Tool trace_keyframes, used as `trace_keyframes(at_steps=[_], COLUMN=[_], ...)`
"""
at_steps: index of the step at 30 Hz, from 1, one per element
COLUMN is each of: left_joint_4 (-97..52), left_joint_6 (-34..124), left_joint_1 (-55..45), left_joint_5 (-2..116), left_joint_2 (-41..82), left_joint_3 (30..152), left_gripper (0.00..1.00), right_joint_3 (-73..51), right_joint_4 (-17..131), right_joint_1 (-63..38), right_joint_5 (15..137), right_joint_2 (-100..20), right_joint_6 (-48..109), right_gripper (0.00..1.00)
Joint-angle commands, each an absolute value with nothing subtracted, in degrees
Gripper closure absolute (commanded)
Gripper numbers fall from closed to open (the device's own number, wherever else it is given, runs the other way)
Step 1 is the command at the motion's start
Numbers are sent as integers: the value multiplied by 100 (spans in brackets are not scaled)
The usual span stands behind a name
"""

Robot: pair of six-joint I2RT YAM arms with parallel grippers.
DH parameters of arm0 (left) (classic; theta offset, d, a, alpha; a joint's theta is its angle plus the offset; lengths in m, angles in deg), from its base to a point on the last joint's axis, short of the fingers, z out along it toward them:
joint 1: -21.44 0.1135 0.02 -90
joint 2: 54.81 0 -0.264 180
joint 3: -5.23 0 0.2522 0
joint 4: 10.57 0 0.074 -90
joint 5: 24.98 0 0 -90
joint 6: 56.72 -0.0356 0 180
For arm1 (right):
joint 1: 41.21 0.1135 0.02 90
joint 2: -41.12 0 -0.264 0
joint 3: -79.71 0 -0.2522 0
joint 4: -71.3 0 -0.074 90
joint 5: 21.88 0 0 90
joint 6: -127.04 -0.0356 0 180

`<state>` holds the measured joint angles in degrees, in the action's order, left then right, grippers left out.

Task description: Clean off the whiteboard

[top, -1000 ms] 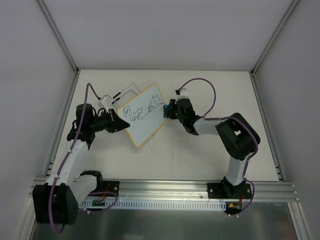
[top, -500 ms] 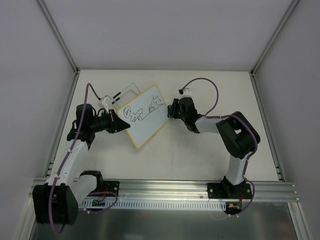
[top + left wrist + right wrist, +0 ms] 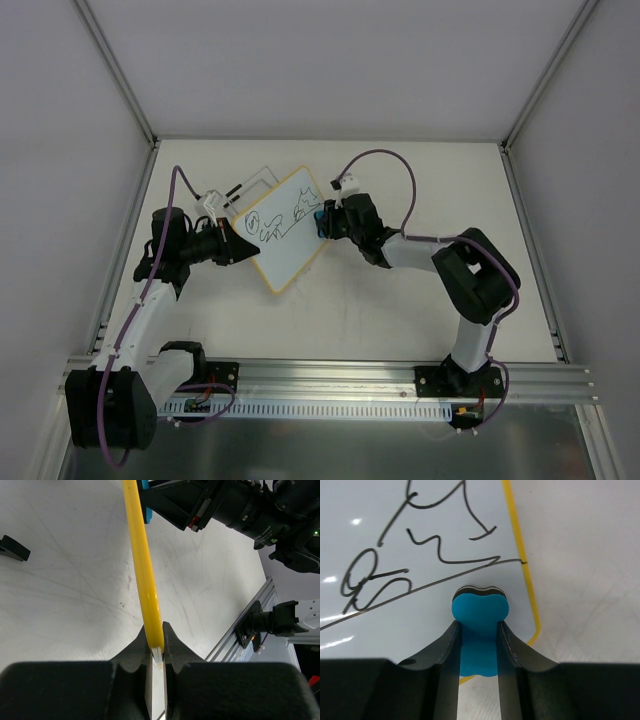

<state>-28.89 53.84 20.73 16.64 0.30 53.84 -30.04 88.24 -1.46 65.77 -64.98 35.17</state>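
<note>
Since 1 second ago, the right gripper [image 3: 323, 221] has slid left from just beside the whiteboard [image 3: 283, 232] onto its right-hand part, and its purple cable loop has swung left with it; the left arm sits as it did, and the board has tipped a little.

The left gripper [image 3: 156, 641] is closed tight on the board's yellow rim, the 2 fingers pinching it from both faces. The right gripper's fingers are clamped on a blue eraser [image 3: 479, 611], whose dark felt tip presses against the white surface near the board's corner, just below the long black line of the scribbles [image 3: 395, 575].

From the left wrist, the board appears edge-on, only a yellow strip running away from the fingers towards the right gripper, with no writing to be seen. From the right wrist, the board's face shows, with its marks and rounded corner. From the top view, the board is held diamond-wise above the table [image 3: 420, 180] between both grippers.

At the table's left side, the left forearm lies low, its wrist pointing right. The right arm folds at its elbow on the right and reaches left across the table.
</note>
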Motion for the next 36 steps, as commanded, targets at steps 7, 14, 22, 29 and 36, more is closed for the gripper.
trace_keyframes(at_steps=[7,14,22,29,36], left_joint_4=[-2679,-2688,-2679,-2688,-2679], left_joint_6=[5490,5481,5473,5481,5473], left_joint_1=[1942,1942,1942,1942,1942], left_joint_5=[684,640,614,622,552], left_joint_2=[-76,-85,-76,-49,-5], left_joint_3=[5538,5538,5547,5529,5547], left_gripper=[100,100,100,100,100], right_joint_3=[-2887,-3037,-3186,-3169,-2626], right_joint_4=[8681,8321,8285,8312,8250], right_joint_1=[-86,-613,-807,-755,-711], right_joint_5=[6892,6504,6478,6715,7198], right_joint_2=[-6145,-6391,-6373,-6032,-6083], right_joint_6=[3828,3081,2957,3193,3633], right_gripper=[100,100,100,100,100])
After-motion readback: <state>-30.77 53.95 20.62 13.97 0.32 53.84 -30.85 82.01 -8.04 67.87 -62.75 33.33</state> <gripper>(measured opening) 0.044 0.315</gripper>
